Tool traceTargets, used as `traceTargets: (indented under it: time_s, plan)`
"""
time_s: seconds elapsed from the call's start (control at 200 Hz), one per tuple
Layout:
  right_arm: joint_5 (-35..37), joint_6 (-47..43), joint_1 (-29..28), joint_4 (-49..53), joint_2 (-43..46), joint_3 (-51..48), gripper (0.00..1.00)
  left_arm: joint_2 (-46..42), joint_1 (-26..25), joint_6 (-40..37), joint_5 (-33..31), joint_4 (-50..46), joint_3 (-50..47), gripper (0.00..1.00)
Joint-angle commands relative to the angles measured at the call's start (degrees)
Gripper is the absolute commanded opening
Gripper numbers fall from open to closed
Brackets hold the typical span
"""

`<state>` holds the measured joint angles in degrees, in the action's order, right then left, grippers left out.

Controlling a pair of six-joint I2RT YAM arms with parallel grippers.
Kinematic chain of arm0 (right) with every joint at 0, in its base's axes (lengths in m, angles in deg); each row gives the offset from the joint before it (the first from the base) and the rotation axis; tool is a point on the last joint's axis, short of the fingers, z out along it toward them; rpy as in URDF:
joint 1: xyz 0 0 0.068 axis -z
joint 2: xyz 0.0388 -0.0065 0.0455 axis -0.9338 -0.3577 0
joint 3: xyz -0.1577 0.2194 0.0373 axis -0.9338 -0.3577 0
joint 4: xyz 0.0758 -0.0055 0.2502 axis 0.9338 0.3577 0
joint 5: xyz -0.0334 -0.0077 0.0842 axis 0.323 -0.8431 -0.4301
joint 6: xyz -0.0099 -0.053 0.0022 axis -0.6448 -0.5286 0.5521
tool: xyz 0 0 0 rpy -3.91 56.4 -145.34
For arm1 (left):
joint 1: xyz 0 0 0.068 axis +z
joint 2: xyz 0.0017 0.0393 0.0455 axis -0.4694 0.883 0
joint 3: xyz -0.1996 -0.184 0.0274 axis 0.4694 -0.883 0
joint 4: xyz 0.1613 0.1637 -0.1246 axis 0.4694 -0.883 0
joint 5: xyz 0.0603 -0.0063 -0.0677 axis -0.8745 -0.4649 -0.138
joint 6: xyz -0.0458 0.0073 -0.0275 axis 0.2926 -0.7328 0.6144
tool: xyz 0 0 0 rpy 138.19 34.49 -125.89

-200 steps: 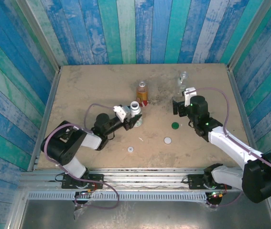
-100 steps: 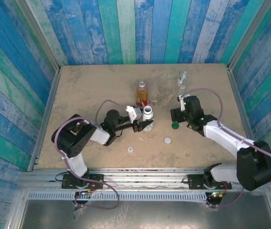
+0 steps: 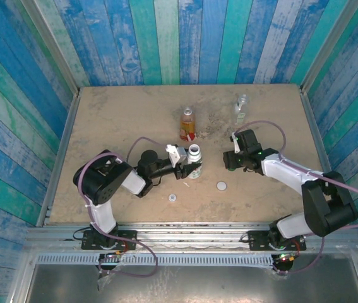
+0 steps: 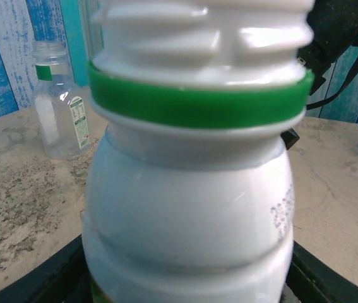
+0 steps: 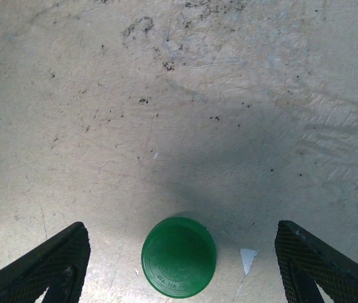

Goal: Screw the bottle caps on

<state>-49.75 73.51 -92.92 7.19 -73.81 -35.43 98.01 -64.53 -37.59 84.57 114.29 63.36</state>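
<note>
Green cap (image 5: pixel 179 257) now sits between right hand (image 5: pixel 179 243) fingers, apart but closing. Left hand (image 3: pixel 180 167), clamped on white bottle (image 4: pixel 188 208), has shifted nearer; capping next.

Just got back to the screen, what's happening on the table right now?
The left gripper holds the white bottle upright near the middle of the table, its threaded neck bare. The right gripper is down over the green cap, fingers open on either side and not touching it. A white cap and a smaller pale cap lie loose nearer the arms. The amber bottle and clear bottle stand farther back, untouched.
</note>
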Motion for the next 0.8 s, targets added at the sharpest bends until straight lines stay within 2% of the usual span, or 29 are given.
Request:
traceTargets:
  time_s: [0.0,0.336,0.551,0.796]
  plan:
    - [-0.26,0.64,-0.29,1.93,-1.10,0.51,0.71,-0.70,-0.73,-1.79,-0.38,-5.75,0.90,0.63]
    - [-1.93,1.12,-0.47,3.53,-4.71,1.09,0.56,-0.11,-0.69,-0.07,0.25,-7.08,1.93,0.61]
    - [-1.84,1.22,-0.72,3.11,-5.46,1.07,0.51,-0.18,-0.78,0.31,0.31,-7.30,2.01,0.60]
    - [-1.67,1.30,-0.82,3.07,-6.70,1.51,0.51,-0.48,-0.82,0.13,0.02,-7.81,1.93,0.60]
